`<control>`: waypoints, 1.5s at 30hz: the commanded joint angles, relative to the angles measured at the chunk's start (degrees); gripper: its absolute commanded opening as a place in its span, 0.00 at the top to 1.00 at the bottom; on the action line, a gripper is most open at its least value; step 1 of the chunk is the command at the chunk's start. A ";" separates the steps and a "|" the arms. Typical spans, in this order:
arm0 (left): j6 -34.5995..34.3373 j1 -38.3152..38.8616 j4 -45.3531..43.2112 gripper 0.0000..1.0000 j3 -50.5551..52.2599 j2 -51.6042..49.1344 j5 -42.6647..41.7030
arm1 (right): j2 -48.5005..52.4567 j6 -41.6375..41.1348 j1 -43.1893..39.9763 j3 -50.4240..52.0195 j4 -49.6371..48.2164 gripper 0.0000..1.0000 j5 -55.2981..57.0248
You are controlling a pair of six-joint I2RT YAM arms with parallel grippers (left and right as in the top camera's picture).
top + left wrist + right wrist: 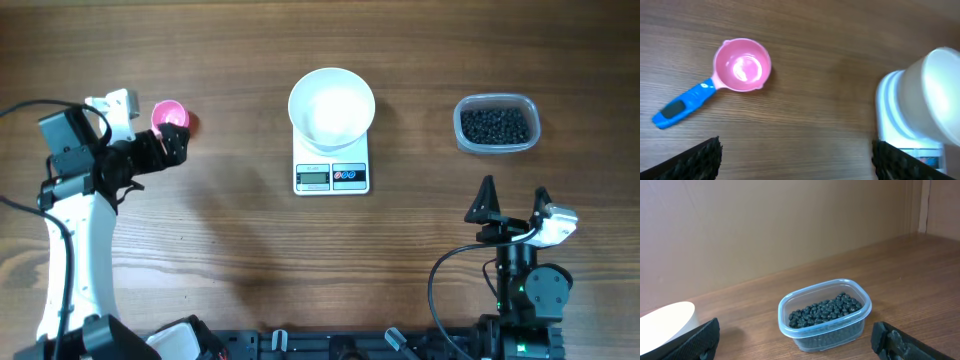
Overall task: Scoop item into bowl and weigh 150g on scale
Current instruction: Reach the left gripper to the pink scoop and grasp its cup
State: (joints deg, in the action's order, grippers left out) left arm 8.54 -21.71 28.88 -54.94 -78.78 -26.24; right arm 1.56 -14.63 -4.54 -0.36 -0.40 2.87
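Observation:
The white bowl [331, 104] stands on the small white scale [332, 176] at the table's centre. The item, small black beans [494, 124], fills a clear tub [497, 147] to the right. A pink scoop [167, 115] lies at the left. My left gripper [180, 141] hovers open just beside it. From the left wrist, the scoop [742, 65] with its blue handle sits ahead of the left gripper [796, 161], with bowl [935, 97] and scale [888, 117] at the right. My right gripper [514, 192] is open, short of the tub [826, 330] of beans [825, 311], with nothing between its fingers [900, 342].
The table is bare brown wood. A cardboard-coloured wall [765, 225] rises behind the tub in the right wrist view. The bowl's rim [665, 327] shows at that view's left edge. Both arm bases sit along the near edge.

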 commanded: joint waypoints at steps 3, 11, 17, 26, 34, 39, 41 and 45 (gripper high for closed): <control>3.72 -0.44 -7.15 0.00 -1.16 -5.97 16.33 | 0.11 1.07 0.13 0.04 -0.31 0.00 0.92; 9.35 -0.76 -12.04 0.00 -1.16 -18.53 22.97 | 0.11 1.05 0.13 0.04 -0.31 0.00 0.92; 14.03 -1.68 -18.88 0.04 -1.16 -24.65 23.12 | 0.11 1.05 0.13 0.04 -0.31 0.00 0.94; 14.03 2.19 -27.06 0.07 -1.36 -25.79 21.57 | 0.11 1.05 0.13 0.04 -0.31 0.00 0.92; 13.68 5.84 -19.63 0.08 -4.37 -23.45 17.16 | 0.11 1.05 0.13 0.04 -0.31 0.01 0.94; 12.04 3.45 -19.34 0.09 -6.91 -22.40 11.10 | 0.11 1.05 0.13 0.04 -0.31 0.00 0.94; 11.98 1.53 -21.75 0.09 -7.28 -22.53 7.43 | 0.11 1.05 0.13 0.04 -0.31 0.00 0.94; 8.74 -1.95 -28.50 0.12 -7.28 -25.29 0.26 | 0.11 1.05 0.13 0.04 -0.31 0.00 0.92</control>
State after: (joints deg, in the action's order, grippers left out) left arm 20.29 -21.10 3.42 -61.14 -102.96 -17.76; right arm 1.61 -14.63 -4.51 -0.36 -0.43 2.87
